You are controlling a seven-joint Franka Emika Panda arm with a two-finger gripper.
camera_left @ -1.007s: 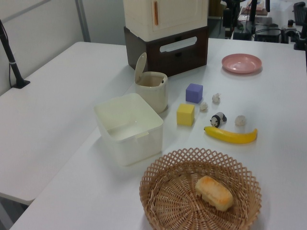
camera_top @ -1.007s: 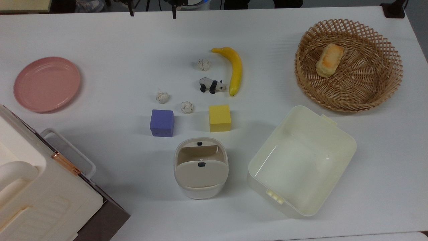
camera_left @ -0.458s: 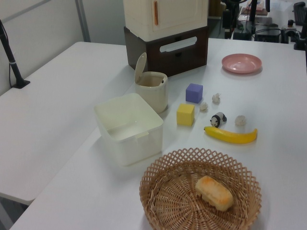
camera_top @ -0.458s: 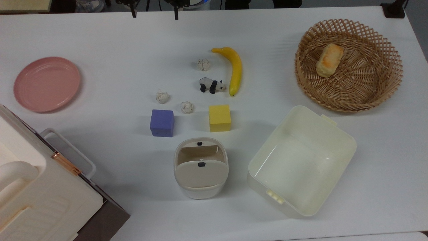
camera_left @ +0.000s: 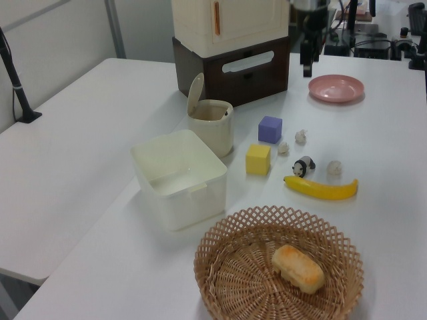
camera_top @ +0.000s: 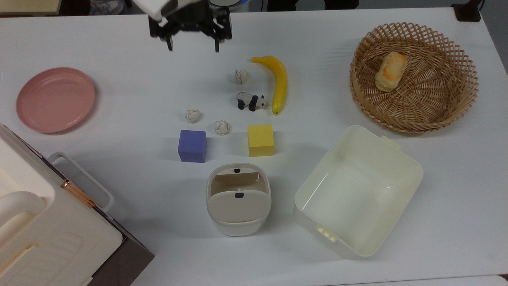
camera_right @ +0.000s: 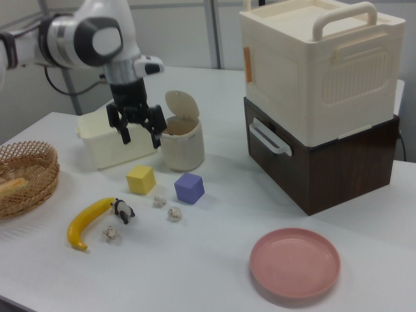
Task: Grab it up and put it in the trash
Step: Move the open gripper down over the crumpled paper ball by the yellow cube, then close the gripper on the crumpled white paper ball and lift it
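Observation:
Three small crumpled off-white paper balls lie on the white table: one [camera_top: 241, 76] beside the banana, one [camera_top: 193, 115] above the purple cube, and one [camera_top: 222, 127] between the two cubes. The trash [camera_top: 238, 206], a small cream bin with its flap lid tipped open, stands below the cubes in the top view. My gripper [camera_top: 193, 47] hangs open and empty near the table's far edge, up and to the left of the ball by the banana. In the right view the gripper [camera_right: 140, 138] is in the air, in front of the trash [camera_right: 181, 146] and the tub.
A yellow banana [camera_top: 278, 81], a panda figurine [camera_top: 251, 101], a purple cube [camera_top: 192, 145] and a yellow cube [camera_top: 260, 140] surround the balls. A cream tub [camera_top: 357, 190] is right of the bin, a wicker basket [camera_top: 412, 77] with bread at top right, a pink plate [camera_top: 55, 99] and stacked boxes [camera_top: 47, 222] at left.
The gripper has come down from the top view's upper edge toward the objects, fingers apart. Nothing on the table has moved.

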